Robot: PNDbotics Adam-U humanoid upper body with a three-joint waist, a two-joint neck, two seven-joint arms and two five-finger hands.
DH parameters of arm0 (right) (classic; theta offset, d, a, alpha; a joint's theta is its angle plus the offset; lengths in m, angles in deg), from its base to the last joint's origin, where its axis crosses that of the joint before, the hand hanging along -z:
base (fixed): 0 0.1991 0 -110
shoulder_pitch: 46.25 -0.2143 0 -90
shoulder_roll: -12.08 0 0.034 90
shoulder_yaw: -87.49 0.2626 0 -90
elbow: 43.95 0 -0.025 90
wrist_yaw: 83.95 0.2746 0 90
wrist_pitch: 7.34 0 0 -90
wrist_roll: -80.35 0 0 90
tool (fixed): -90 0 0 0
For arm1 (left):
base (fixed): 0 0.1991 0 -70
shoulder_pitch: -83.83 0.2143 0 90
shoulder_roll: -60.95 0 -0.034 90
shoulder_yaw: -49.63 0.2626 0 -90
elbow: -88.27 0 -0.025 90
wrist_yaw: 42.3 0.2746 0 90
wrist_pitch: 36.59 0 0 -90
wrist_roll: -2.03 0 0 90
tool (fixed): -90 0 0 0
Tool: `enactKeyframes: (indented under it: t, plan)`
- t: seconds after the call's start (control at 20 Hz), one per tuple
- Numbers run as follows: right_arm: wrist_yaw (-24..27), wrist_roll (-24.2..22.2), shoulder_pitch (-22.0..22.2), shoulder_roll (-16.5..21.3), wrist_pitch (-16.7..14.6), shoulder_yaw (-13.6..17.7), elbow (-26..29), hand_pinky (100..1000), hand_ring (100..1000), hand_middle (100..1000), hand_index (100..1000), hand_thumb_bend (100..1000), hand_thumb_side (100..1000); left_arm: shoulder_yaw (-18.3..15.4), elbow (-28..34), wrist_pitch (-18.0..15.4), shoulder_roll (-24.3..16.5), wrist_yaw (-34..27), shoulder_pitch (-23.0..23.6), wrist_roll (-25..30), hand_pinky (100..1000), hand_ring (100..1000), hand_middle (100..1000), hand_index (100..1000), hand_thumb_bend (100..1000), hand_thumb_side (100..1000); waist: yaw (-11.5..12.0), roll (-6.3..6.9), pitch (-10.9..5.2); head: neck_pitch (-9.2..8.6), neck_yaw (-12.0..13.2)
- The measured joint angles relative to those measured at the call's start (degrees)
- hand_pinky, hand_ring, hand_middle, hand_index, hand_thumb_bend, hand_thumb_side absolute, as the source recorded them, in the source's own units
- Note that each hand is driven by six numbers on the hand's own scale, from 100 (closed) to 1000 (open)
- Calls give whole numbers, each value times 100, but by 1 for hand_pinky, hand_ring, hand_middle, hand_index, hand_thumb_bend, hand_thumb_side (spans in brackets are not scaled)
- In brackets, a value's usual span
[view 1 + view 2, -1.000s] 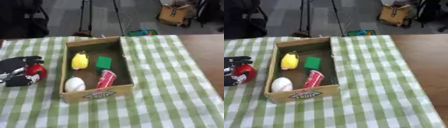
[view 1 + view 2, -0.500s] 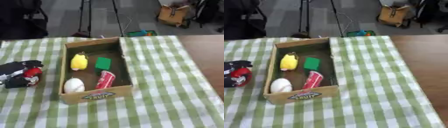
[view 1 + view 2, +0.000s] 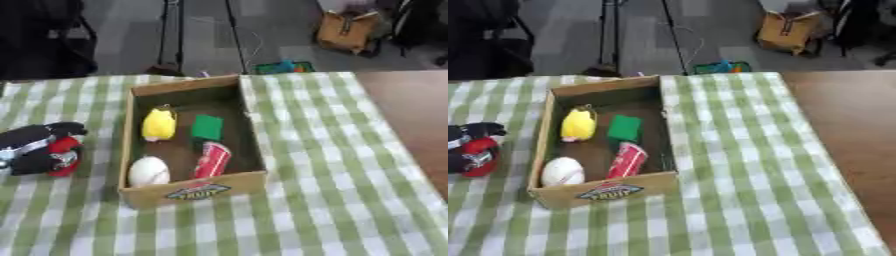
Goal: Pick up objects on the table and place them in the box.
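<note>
Right now I have the left hand (image 3: 35, 149) at the left edge of the cloth (image 3: 332, 150), fingers curled round a red thing (image 3: 64, 156) that I can't make out beyond its colour and a pale patch on it. It sits beside the box (image 3: 197, 189), apart from its left wall, and whether it is lifted off the cloth or resting on it I cannot tell. The right hand shows in neither view.

The box already holds a yellow item (image 3: 159, 124) and a green block (image 3: 207, 127) toward the far end, with a white ball (image 3: 149, 171) and a red cup (image 3: 211, 160) nearer me, the cup lying slanted beside the ball. I see nothing else loose on the cloth, so I judge this red thing is the last one and I'm at the carry step.

Next I'd raise it enough to clear the left wall, bring it right over the box, and aim for the bare floor near the middle or far end, since the near half is crowded. Only then would I uncurl the fingers, low, so it doesn't bounce off the ball
</note>
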Motion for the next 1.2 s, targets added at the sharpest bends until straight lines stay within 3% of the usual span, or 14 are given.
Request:
enactKeyframes:
  t: [0.25, 0.55, 0.9, 0.95, 1.05, 1.2]
  plan:
    - [-20, 5, -3, 0, -10, 0, 0, 668, 694, 518, 572, 100, 386, -23, -22, 124, -38, -139, -21, 309, 873, 1000, 1000, 1000, 100, 1000, 0, 0, -1, 0, 0]
    - [-39, 9, -3, 0, -8, 0, 0, 668, 694, 518, 574, 100, 384, -17, 137, 451, -121, -13, -23, 846, 936, 1000, 1000, 1000, 125, 1000, 3, 8, -2, 1, 0]
    - [-47, 17, -2, 0, 2, 0, 0, 670, 695, 517, 574, 100, 385, 22, 272, 709, -179, 63, -23, 1351, 858, 1000, 1000, 1000, 100, 1000, 3, 25, -2, 1, -2]
    - [-48, 18, -2, 0, 3, 0, 0, 670, 696, 517, 574, 100, 387, 24, 280, 725, -182, 60, -23, 1377, 857, 1000, 1000, 1000, 116, 1000, 2, 25, -2, 1, -4]
    - [-59, 19, -2, 0, 4, 0, 0, 670, 696, 517, 574, 100, 386, 35, 295, 737, -186, 53, -22, 1395, 853, 1000, 1000, 1000, 235, 1000, 1, 27, -2, 1, -6]
    - [-68, 23, -2, 0, 9, 1, 0, 671, 698, 518, 575, 100, 386, 74, 350, 689, -200, 12, 11, 1343, 849, 1000, 1000, 1000, 278, 1000, 0, 27, -1, 1, -7]
